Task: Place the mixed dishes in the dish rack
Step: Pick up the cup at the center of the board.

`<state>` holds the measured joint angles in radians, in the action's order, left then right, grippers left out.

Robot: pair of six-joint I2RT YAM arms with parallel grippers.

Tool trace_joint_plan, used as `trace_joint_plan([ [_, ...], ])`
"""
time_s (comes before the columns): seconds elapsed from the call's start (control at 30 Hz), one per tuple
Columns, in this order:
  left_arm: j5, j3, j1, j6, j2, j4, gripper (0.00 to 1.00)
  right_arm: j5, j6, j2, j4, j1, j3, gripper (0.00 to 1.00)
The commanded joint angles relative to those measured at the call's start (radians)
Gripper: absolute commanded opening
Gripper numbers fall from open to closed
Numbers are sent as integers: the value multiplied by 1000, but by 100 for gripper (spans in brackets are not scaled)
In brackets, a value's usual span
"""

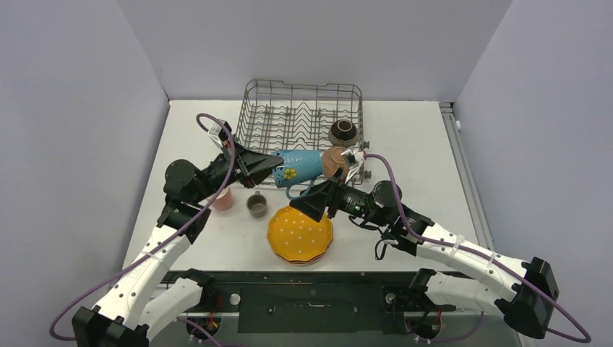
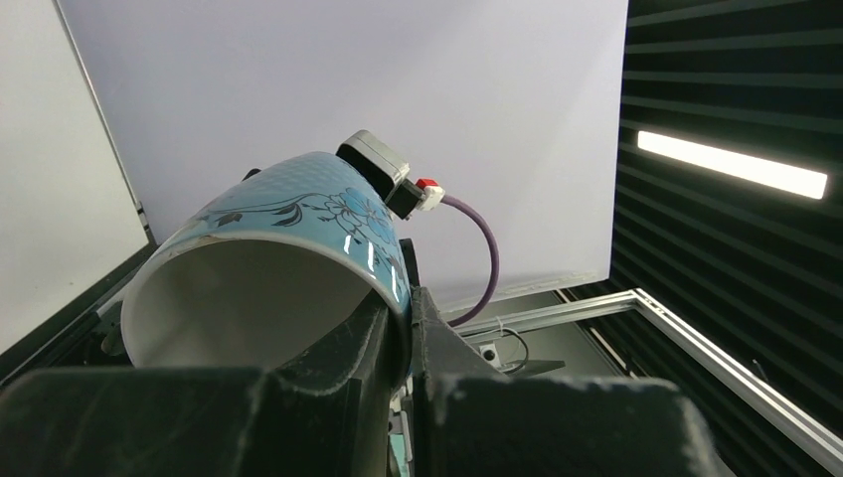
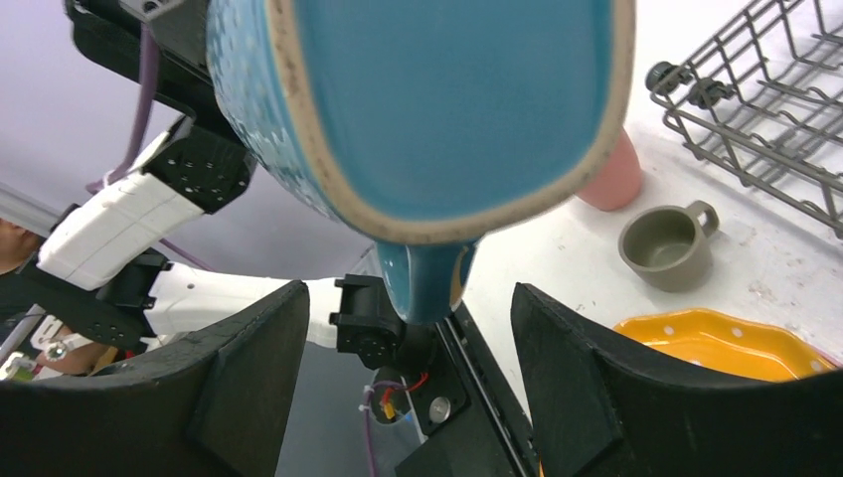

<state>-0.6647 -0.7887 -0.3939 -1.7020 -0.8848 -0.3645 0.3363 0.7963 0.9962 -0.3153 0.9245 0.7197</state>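
My left gripper (image 1: 271,165) is shut on the rim of the blue flowered mug (image 1: 300,165), which hangs on its side in front of the dish rack (image 1: 300,116). In the left wrist view one finger is inside the mug (image 2: 288,219) and one outside. My right gripper (image 1: 314,202) stands open just below it; in the right wrist view the mug's handle (image 3: 427,283) hangs between the spread fingers (image 3: 258,378), touching neither. A dark brown bowl (image 1: 343,131) sits in the rack. A terracotta bowl (image 1: 336,160) is at the rack's front right corner.
The scalloped orange-yellow plate (image 1: 300,233) lies on pink plates near the front edge. A grey-green cup (image 1: 256,205) and a pink cup (image 1: 223,199) stand left of it. The right wrist view shows the cup (image 3: 668,243), the plate (image 3: 716,343) and the rack's corner (image 3: 765,99).
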Motion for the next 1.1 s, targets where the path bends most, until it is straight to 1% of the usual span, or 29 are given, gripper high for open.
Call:
trace_joint_plan([
  [0.0,-12,-13,-9,-64,16,-165,0,64,31,14,-185,3,32,69],
  [0.13,-17,-14,-12,-75,12,-170,0,91,79,40,-280,4,18,66],
  [0.27,-19,1,-18,-108,6,-208,0,111,128,68,-369,4,5,60],
  [0.33,-19,9,-20,-119,8,-219,0,117,140,75,-394,5,2,55],
  [0.53,-16,15,-20,-129,15,-214,0,128,160,93,-430,6,-3,49],
  [0.67,-16,9,-21,-130,15,-214,0,123,171,100,-456,13,-20,48],
  [0.9,-16,-8,-22,-119,10,-198,0,95,147,93,-430,29,-47,47],
  [1.07,-12,-12,-29,-114,6,-194,0,81,148,104,-446,38,-48,38],
])
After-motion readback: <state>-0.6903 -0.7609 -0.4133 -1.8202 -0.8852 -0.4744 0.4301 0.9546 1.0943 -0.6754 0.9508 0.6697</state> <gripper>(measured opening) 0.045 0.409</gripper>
